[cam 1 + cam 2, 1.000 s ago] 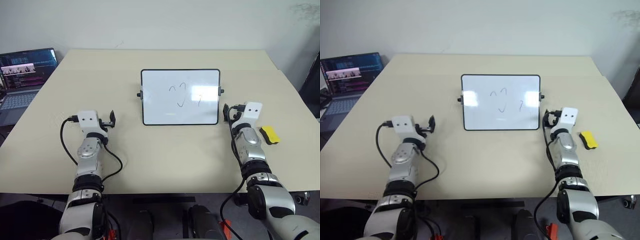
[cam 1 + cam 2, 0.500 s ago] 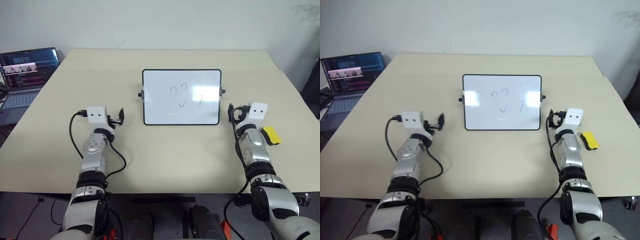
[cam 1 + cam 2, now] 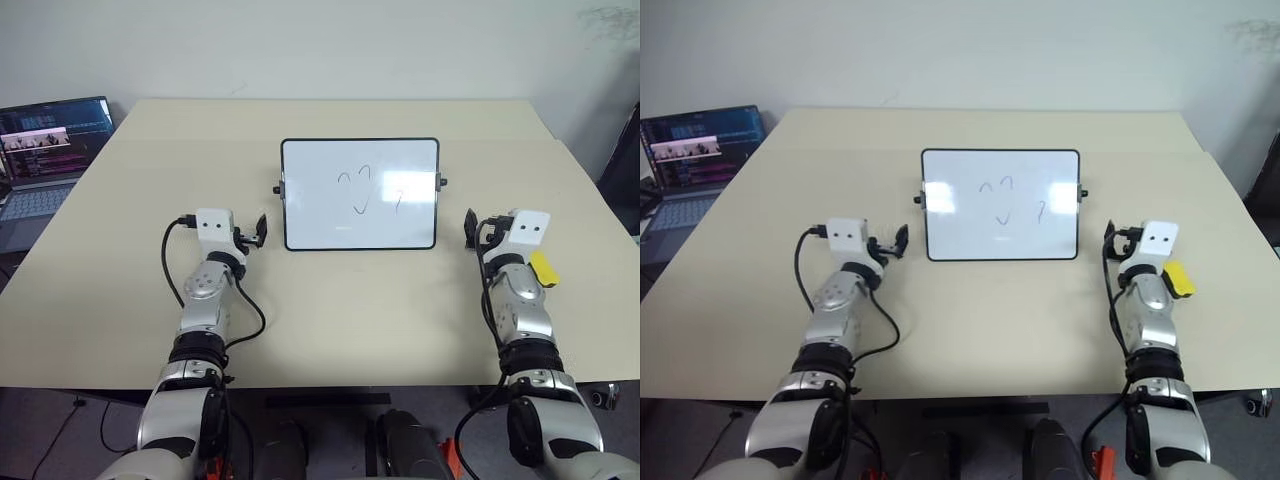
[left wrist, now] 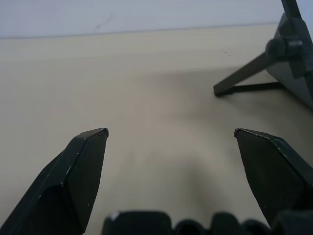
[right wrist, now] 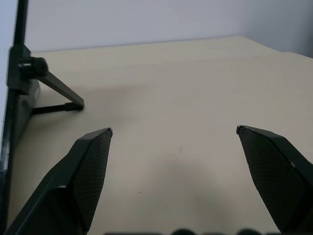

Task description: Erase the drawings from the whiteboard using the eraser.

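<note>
The small bright yellow oblong eraser [image 3: 542, 268] lies on the beige bench [image 3: 330, 300] just right of the right end effector [image 3: 472, 225], partly hidden by that wrist, long axis running near-to-far. Both end effectors are spread and empty; the left end effector [image 3: 258, 229] sits well apart, left of the black-framed whiteboard [image 3: 360, 193] with its dark squiggled drawings [image 3: 366, 189].

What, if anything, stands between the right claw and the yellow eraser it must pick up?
Nothing visible does. The eraser lies on the table just right of the right wrist, partly hidden behind it, while the open right claw points past it.
</note>
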Tool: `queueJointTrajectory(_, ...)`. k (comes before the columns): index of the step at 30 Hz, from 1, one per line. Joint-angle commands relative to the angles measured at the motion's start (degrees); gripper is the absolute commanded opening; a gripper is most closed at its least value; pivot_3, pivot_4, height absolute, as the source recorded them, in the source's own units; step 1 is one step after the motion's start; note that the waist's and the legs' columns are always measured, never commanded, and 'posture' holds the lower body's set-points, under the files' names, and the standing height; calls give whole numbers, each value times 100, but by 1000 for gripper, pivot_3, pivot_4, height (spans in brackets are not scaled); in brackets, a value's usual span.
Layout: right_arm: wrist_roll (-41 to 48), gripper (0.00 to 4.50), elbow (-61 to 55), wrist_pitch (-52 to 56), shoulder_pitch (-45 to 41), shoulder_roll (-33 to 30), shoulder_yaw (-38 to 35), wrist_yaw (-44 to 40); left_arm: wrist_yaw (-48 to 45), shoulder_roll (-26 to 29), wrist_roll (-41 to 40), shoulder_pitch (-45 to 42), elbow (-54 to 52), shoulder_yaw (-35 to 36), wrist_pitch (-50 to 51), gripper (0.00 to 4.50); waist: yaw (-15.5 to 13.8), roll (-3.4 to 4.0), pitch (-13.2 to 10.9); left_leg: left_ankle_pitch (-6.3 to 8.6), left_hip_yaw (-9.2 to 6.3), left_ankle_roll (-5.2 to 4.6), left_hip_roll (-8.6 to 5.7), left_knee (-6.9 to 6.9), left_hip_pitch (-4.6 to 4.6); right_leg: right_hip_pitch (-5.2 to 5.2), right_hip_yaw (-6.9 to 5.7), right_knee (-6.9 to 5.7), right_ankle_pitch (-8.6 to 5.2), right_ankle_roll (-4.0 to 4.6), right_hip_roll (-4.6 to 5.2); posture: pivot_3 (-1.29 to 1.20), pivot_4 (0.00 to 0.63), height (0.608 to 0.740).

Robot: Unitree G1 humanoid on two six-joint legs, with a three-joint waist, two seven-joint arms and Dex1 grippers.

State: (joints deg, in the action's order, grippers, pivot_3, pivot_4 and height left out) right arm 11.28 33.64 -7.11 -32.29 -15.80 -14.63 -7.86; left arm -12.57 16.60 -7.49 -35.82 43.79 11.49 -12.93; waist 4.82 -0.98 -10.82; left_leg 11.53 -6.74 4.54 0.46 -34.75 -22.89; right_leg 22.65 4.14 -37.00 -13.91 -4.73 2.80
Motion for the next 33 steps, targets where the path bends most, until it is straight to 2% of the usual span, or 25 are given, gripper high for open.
queueJointTrajectory(1,317,4464,-706,473,70,-250,-180,-233,-321,236,-239,6,-416,167,-95,4500,-5,0,0,0,0,0,0,0,0,0,-1,0,0,0,0,0,150,740)
queueJointTrajectory(6,902,4464,-1771,1837,398,-743,-243,-818,-1835,950,-969,296,-1471,210,818,4500,7,1,0,0,0,0,2,3,-4,3,-1,1,-2,3,0,0,150,740)
queueJointTrajectory(11,1304,4464,-2481,2949,582,-1355,-486,-1107,-2792,1646,-1485,247,-2477,240,1558,4500,-14,2,-1,1,0,0,4,4,-3,4,-2,-2,-5,7,-2,0,150,740)
queueJointTrajectory(15,1499,4464,-2696,3807,584,-1822,-668,-1161,-3627,1881,-1851,85,-3235,-186,2522,4500,-56,1,-1,1,1,0,4,-2,-3,-2,-1,1,-22,-19,-1,0,150,740)
queueJointTrajectory(18,1650,4464,-2950,4515,682,-2266,-770,-1317,-4449,1968,-1886,1,-3833,-990,3203,4500,-70,1,-2,1,1,0,4,-3,-3,-3,-1,1,-24,-20,-1,0,150,740)
queueJointTrajectory(25,1822,4464,-3818,5179,1097,-2733,-1071,-1417,-5096,1225,-1902,-593,-3768,-1819,3584,4500,-134,-2,-4,1,6,-1,5,-4,-5,0,0,3,-32,-22,-3,0,150,740)
queueJointTrajectory(33,1888,4464,-4393,5880,1379,-2890,-1532,-1276,-5357,610,-1235,-861,-3293,-2630,3288,4500,-151,-2,-4,1,11,-2,5,-6,-4,0,5,4,-37,-24,-3,0,150,740)
